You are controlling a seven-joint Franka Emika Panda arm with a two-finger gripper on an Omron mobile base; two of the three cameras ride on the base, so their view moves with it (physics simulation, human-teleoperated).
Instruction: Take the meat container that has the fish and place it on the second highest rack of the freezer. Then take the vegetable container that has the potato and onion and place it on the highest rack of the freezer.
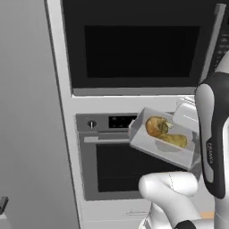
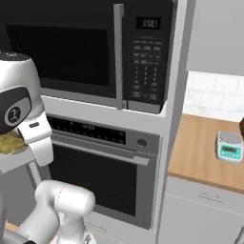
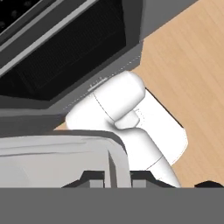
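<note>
Nearest to me, at 5 o'clock, the white arm rises, and its gripper (image 3: 118, 180) pinches the rim of the vegetable container (image 1: 163, 143), jaws pressed close on the thin wall. The tray hangs in the air, tilted, at about 3 o'clock, with the potato and onion (image 1: 164, 131) lying inside. I think the tray is stiff, light and smooth, so it may slip or swing; a hold on the rim wall is right, kept level. Behind it, at 12 o'clock, stand the oven (image 1: 116, 167) and the microwave (image 1: 134, 44).

oven front (image 1: 129, 165) close ahead (blocking), worktop (image 2: 205, 147) open
</note>
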